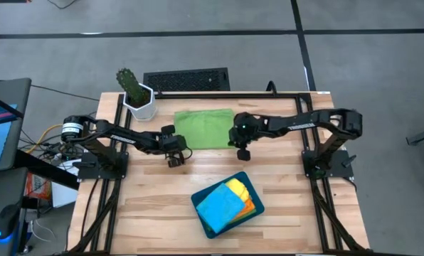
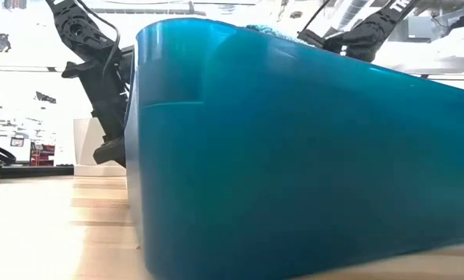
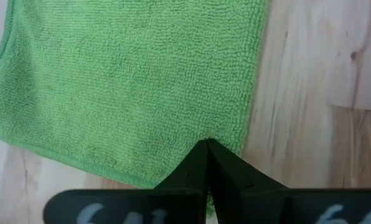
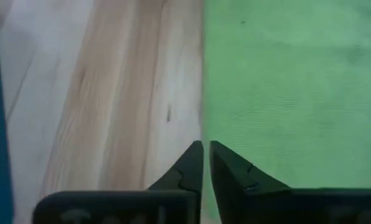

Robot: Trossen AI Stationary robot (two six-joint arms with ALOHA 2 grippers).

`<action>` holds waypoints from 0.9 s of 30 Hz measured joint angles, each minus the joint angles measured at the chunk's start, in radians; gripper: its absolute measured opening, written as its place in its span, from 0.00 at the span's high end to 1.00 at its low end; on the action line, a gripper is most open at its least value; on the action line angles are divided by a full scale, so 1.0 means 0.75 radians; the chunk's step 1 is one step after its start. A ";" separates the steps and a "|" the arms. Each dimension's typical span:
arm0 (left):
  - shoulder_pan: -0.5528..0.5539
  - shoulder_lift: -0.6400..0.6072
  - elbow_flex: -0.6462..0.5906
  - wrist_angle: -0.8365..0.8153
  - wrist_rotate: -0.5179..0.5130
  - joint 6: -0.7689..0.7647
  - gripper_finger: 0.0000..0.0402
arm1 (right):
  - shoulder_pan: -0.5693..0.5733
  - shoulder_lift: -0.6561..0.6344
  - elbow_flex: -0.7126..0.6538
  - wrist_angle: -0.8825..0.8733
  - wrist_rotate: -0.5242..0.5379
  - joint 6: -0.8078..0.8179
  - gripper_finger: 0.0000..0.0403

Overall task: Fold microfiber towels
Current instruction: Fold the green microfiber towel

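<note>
1. Lying flat on the wooden table (image 1: 155, 213), a green towel (image 1: 205, 128) sits between both grippers.
2. Left gripper (image 3: 207, 146) fingers are pressed together over its corner.
3. Right gripper (image 4: 206, 146) fingers stand narrowly parted at its edge, holding nothing.

Pale wooden plank table (image 1: 155, 213) with a black frame along its edges.
Lying flat toward the far edge, a green towel (image 1: 204, 128); standing at the far left corner, a white pot (image 1: 141, 104) with a cactus (image 1: 129, 82); resting toward the near edge, a teal tray (image 1: 200, 206) holding blue, yellow and orange towels (image 1: 230, 203).
</note>
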 joint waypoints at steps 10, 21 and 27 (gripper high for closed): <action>0.000 0.001 -0.001 0.003 0.000 -0.004 1.00 | -0.002 0.043 -0.017 -0.068 0.028 -0.094 0.75; 0.000 0.001 -0.003 0.013 0.000 -0.070 1.00 | -0.002 0.060 -0.198 0.192 0.141 -0.139 0.73; 0.001 0.004 0.023 -0.011 0.007 -0.117 1.00 | 0.003 0.187 -0.170 0.302 0.162 -0.137 0.71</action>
